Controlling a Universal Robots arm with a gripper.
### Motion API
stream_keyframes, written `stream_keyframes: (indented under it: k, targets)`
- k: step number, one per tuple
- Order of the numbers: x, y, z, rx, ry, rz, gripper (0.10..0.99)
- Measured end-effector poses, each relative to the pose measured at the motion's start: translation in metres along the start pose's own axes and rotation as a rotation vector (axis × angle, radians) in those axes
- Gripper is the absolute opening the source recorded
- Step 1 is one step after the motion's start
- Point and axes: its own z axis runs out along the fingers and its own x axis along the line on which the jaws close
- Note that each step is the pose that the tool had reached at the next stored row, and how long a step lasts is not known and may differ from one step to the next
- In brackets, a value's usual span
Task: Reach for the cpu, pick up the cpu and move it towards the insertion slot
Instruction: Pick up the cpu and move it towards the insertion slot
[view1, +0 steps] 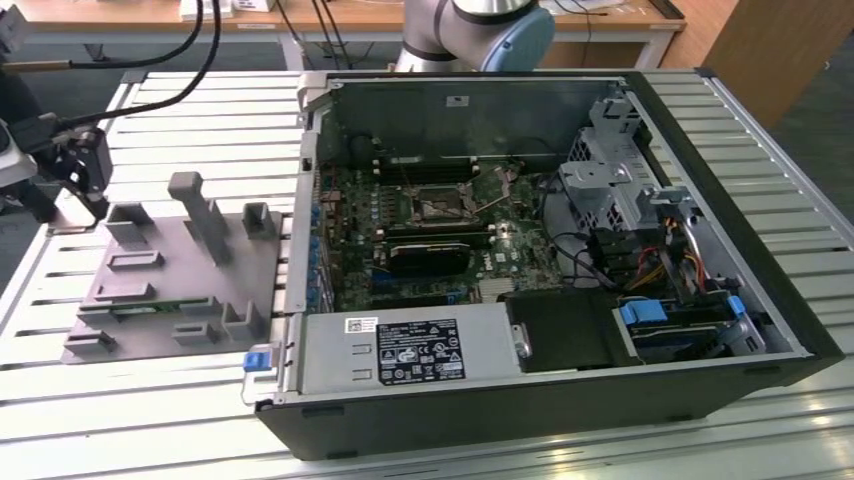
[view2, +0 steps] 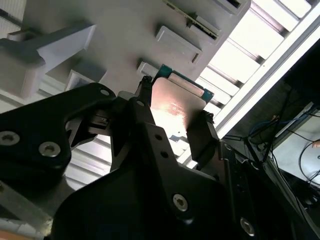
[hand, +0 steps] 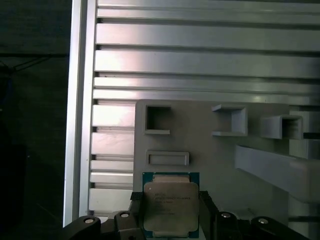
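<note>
The cpu (hand: 170, 206), a small square chip with a silvery top and a green rim, sits between the two black fingers of my gripper (hand: 170, 200), which is shut on it. In the second wrist view the cpu (view2: 177, 107) shows from its side in the gripper (view2: 176, 100), held just over the grey fixture (view2: 125, 30). The exterior view puts the gripper (view1: 78, 175) at the far left corner of the grey fixture (view1: 174, 260). The insertion slot (view1: 438, 206), a square socket in a silvery frame, lies on the motherboard inside the open computer case, well off to the exterior view's right.
The open computer case (view1: 534, 400) lies on a slatted aluminium table (view1: 200, 120). The case wall (view1: 310, 200) stands between the fixture and the motherboard. A black expansion card (view1: 427, 255) sits just in front of the socket. Upright posts (view1: 200, 210) rise from the fixture. The table's edge (hand: 76, 100) is close by.
</note>
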Motion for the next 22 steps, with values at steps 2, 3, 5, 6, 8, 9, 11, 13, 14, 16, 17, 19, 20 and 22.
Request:
stream_keyframes:
  k: [2,3,5,6,8,9,11,13,14,16,17,19,20,22]
  targets:
    - [0.0000,0.0006,-0.0053,0.000,-0.0001,0.000,0.533]
    - [0.0000,0.0010,-0.0083,0.000,0.0000,0.000,0.533]
    - [0.0000,0.0017,-0.0140,0.000,-0.0001,0.000,0.533]
    - [0.0000,0.0021,-0.0168,0.000,-0.0001,0.000,0.533]
    - [0.0000,0.0031,-0.0224,0.000,-0.0001,0.000,0.533]
    - [-0.0001,0.0035,-0.0253,0.000,0.0000,0.000,0.533]
    - [-0.0001,0.0044,-0.0314,0.000,-0.0001,0.000,0.533]
    - [0.0000,0.0053,-0.0374,0.000,0.0000,0.000,0.533]
    - [-0.0001,0.0058,-0.0404,0.000,0.0000,0.000,0.533]
    - [-0.0001,0.0066,-0.0465,0.000,-0.0001,0.000,0.533]
    - [-0.0001,0.0071,-0.0494,0.000,0.0000,0.000,0.533]
    - [-0.0001,0.0079,-0.0557,0.000,-0.0001,0.000,0.533]
    - [-0.0001,0.0084,-0.0587,0.000,-0.0001,0.000,0.533]
    - [-0.0001,0.0093,-0.0640,0.000,0.0000,0.000,0.533]
